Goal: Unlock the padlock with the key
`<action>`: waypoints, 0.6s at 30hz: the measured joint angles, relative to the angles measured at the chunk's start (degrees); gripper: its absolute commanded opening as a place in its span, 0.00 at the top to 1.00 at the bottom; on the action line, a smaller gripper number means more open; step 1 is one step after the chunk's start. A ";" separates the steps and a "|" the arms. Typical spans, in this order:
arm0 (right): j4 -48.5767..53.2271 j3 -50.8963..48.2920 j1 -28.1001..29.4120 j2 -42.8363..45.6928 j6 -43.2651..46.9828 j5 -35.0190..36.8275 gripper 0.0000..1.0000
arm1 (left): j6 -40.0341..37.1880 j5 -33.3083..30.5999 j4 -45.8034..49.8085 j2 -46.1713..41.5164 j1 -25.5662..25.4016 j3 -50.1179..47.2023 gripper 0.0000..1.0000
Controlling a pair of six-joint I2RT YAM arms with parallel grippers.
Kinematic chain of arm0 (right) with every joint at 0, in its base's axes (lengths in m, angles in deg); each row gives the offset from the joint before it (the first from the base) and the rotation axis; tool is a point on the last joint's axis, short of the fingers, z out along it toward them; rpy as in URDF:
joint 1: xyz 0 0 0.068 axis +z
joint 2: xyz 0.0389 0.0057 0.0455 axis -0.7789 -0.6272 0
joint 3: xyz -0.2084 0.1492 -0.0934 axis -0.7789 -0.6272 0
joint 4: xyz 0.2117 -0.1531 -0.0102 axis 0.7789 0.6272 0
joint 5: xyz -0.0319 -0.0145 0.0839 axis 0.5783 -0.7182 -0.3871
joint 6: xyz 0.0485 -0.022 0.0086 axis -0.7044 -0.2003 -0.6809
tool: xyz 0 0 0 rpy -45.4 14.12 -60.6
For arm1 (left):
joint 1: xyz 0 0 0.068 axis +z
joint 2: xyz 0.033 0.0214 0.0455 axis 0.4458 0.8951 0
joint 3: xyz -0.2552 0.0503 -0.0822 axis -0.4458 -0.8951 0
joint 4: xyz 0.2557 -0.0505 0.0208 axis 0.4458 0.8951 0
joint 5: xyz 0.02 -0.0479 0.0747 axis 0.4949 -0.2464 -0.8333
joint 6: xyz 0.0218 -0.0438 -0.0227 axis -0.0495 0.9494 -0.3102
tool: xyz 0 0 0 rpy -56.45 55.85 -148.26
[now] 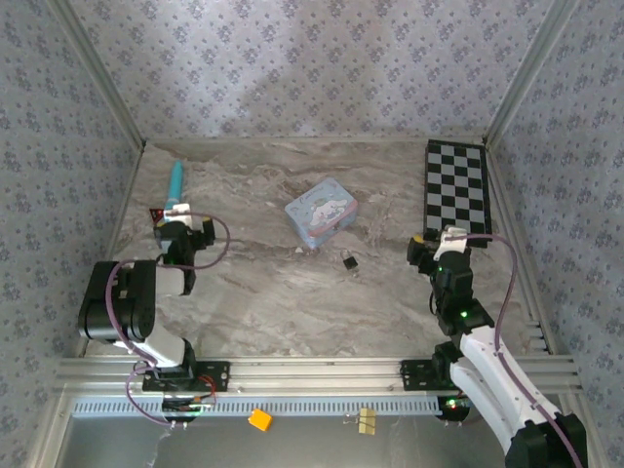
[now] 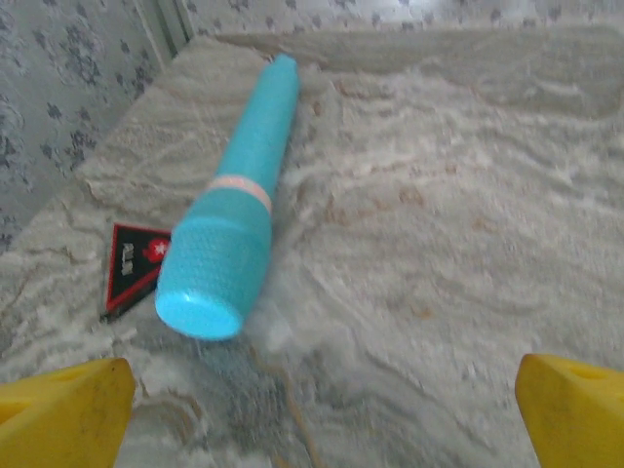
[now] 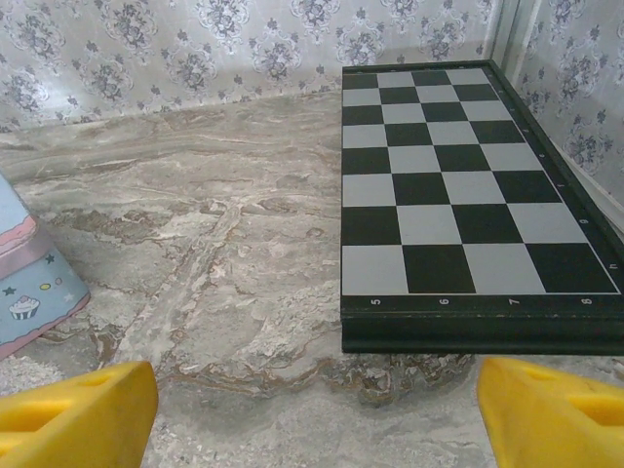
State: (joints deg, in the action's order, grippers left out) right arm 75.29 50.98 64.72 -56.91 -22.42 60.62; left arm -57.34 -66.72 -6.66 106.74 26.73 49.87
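Observation:
The padlock (image 1: 349, 261) is a tiny black thing with a silvery part, lying on the marble table just near and right of the light-blue tin (image 1: 321, 214). My left gripper (image 1: 178, 229) stands open at the left side, its yellow fingertips (image 2: 63, 414) far apart over bare table, well left of the padlock. My right gripper (image 1: 441, 246) is open too, to the right of the padlock, with nothing between its yellow fingers (image 3: 78, 419). In each wrist view the gripper (image 2: 327, 424) (image 3: 317, 419) spans only tabletop.
A teal cylinder (image 2: 239, 205) lies just ahead of the left gripper, beside a small red-and-black triangle (image 2: 132, 263). A chessboard (image 3: 458, 195) lies at the back right, its near edge close to the right gripper. The tin's corner (image 3: 24, 283) shows at that view's left.

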 measured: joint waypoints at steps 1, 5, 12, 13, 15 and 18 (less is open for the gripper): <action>0.00 0.07 0.00 -0.48 0.17 0.31 0.14 | 0.22 0.52 0.04 0.00 0.13 0.11 0.00; -0.28 1.46 0.00 -4.81 1.29 2.38 0.13 | 0.70 2.05 1.42 0.00 0.07 0.11 0.00; -7.82 4.20 -0.50 -20.68 6.14 7.34 0.11 | 0.72 2.73 1.75 0.00 0.07 0.11 0.00; -9.16 4.20 -0.61 -22.47 6.84 7.58 0.11 | 0.72 2.73 1.75 0.00 0.07 0.11 0.00; -12.20 4.20 -1.22 -25.79 8.02 7.74 0.11 | 0.72 2.73 1.75 0.00 0.07 0.11 0.00; -16.31 4.20 -2.54 -29.24 9.49 7.50 0.10 | 0.72 2.71 1.75 0.00 0.07 0.11 0.00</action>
State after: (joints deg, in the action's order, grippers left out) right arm 58.99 55.17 62.18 -86.16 -12.94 68.11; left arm -56.62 -64.01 -4.92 106.74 26.79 49.98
